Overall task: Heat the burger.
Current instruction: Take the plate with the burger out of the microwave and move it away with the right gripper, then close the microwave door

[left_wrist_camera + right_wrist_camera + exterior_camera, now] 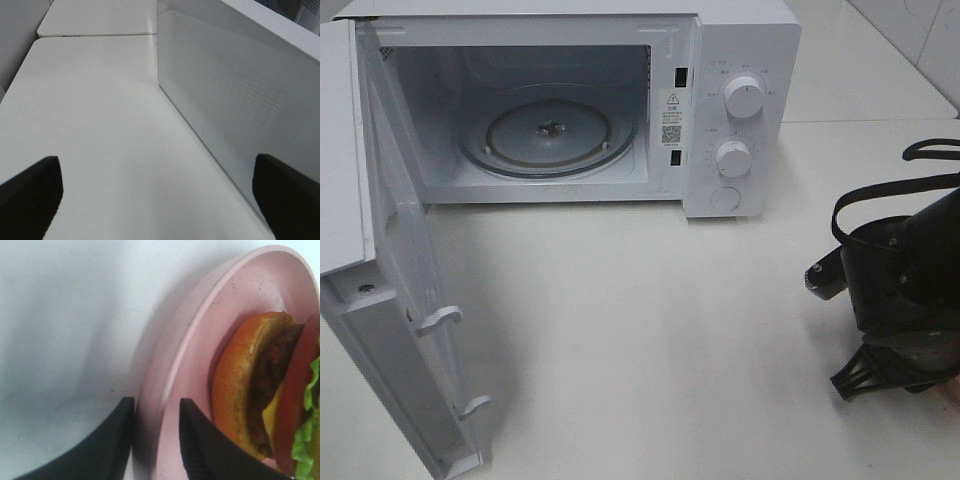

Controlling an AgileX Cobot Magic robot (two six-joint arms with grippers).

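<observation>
Evidently, the right gripper (pixel 156 437) straddled the round pink plate's (pixel 240 285) rim, jaws slightly apart (grip uncertain), beside the glossy-bunned burger (pixel 265 390), with the open white microwave (pixel 740 130) at upper left.

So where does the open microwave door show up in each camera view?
Exterior high: microwave door swung open at far left, hinged beside the cavity.
Left wrist: its perforated panel fills the right side.
Right wrist: not in it; only pink plate and burger.
Shared landmark: white tabletop.
</observation>
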